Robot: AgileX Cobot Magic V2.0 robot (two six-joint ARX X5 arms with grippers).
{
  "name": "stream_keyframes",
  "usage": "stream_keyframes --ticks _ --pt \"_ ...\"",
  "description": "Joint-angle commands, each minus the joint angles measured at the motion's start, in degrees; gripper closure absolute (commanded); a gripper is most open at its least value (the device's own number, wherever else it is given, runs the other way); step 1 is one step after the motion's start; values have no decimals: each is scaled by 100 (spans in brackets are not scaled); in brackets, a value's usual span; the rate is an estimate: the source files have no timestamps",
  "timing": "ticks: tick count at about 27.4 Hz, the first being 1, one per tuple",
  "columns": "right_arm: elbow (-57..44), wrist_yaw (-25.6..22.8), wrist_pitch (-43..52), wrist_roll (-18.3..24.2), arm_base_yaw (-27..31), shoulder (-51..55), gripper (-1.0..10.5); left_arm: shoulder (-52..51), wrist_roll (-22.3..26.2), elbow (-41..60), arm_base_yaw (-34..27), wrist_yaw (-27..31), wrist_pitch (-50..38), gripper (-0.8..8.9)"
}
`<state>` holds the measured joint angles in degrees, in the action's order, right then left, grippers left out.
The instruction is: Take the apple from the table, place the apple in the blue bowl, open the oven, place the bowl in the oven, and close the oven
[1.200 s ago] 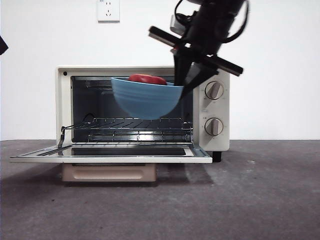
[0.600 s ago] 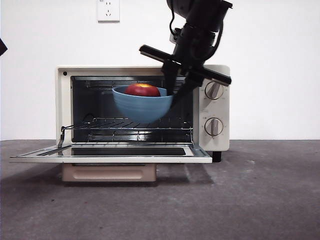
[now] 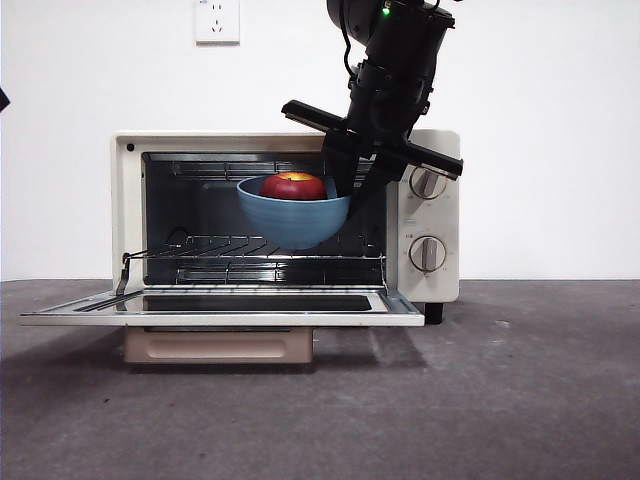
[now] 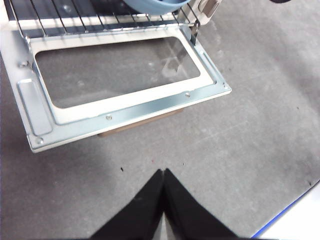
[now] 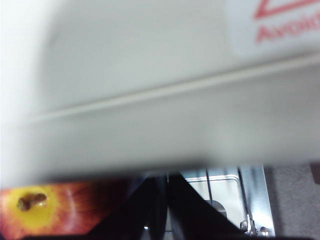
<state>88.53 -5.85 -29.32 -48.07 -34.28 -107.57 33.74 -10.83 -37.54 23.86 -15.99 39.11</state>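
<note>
Gripping ridged blue bowl (image 3: pixel 293 218), seemingly: right pincer (image 3: pixel 350 185)

1. I see a white wall (image 3: pixel 100 200) filling the background behind everything in the front view.
2. High on that wall sits a white power socket (image 3: pixel 216 20), a square plate with small slots, cut off by the picture's top edge.
3. In my left wrist view, a thin blue strip (image 4: pixel 287 215) runs at a slant along one corner, beside the grey surface.
4. Beyond that strip lies a pale, whitish area (image 4: pixel 300 229); it may be floor or a sheet of some kind, but I cannot tell from this corner alone.
5. In my right wrist view, a white label with red print (image 5: pixel 272 22) shows, blurred and only partly readable.
</note>
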Motion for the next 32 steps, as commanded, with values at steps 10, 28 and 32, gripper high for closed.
stream_keyframes --ticks 10,28,32 --pt "179 -173 103 46 -79 -140 835 37 92 -26 15 13 13 807" --pt "181 -243 81 407 -140 173 832 37 96 -26 15 15 4 807" --pt "181 -321 7 560 -138 385 832 37 109 -26 15 15 4 807"
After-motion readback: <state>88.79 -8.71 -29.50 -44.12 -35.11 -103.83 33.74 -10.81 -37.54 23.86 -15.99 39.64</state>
